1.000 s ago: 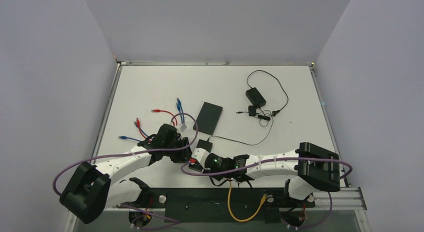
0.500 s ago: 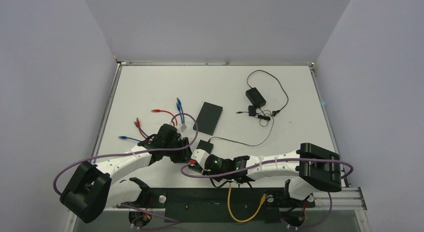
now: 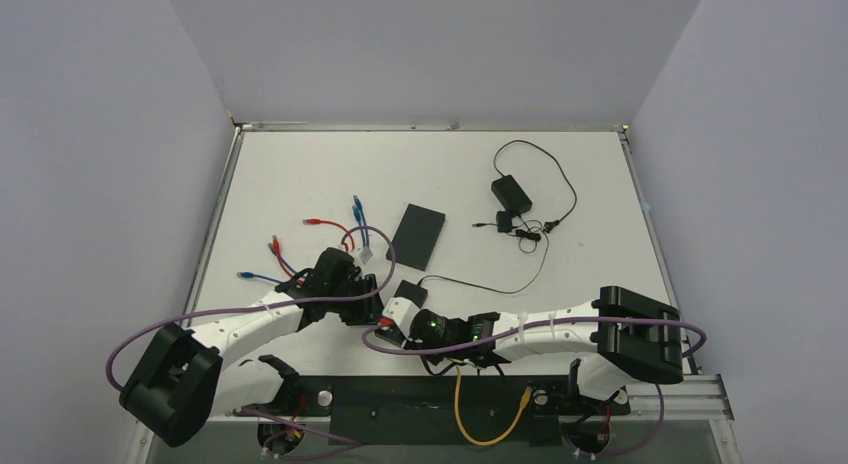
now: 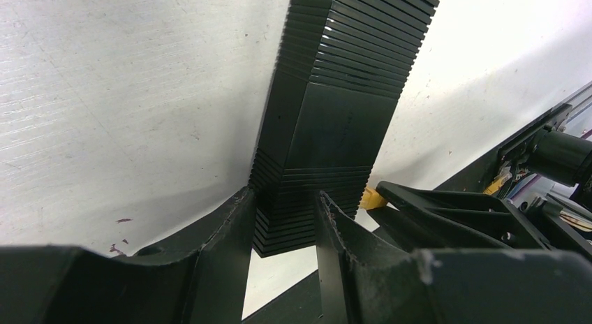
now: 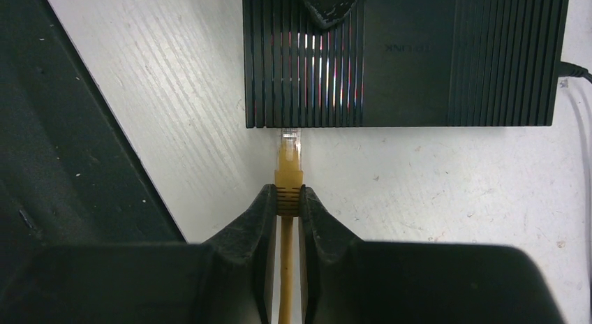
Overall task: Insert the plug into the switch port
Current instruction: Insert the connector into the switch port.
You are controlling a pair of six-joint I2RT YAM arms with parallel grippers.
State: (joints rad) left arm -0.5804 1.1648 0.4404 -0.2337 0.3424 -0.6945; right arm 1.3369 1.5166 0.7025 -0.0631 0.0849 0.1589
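Inspecting the insertion from the console, I note the following. The right claw (image 5: 288, 202) is clamped on the boot of the yellow plug (image 5: 287, 156); its clear tip stands at the near edge of the switch (image 5: 419, 59), touching or as good as. The port itself is hidden under that edge, so I cannot tell whether the tip has entered. The left claw (image 4: 283, 216) is part open, its fingers astride one end of the switch.

Step in hand, by my judgement: the final push. To do it well I would drive straight along the plug's own axis, slowly; hold the plug level with the port face and square to it; and let the left claw take the reaction so the switch does not slide away. If the tip meets the housing and not the opening, I would correct sideways by a hair and not force it.

Surroundings: the yellow cable (image 5: 287, 289) trails back between the right fingers; a thin black lead (image 3: 480, 284) leaves the switch's far side. A flat black box (image 3: 417, 235), a power adapter (image 3: 510, 193) and red and blue patch leads (image 3: 320, 224) lie well apart — none obstructs. The real constraint is the two wrists crowded close together.
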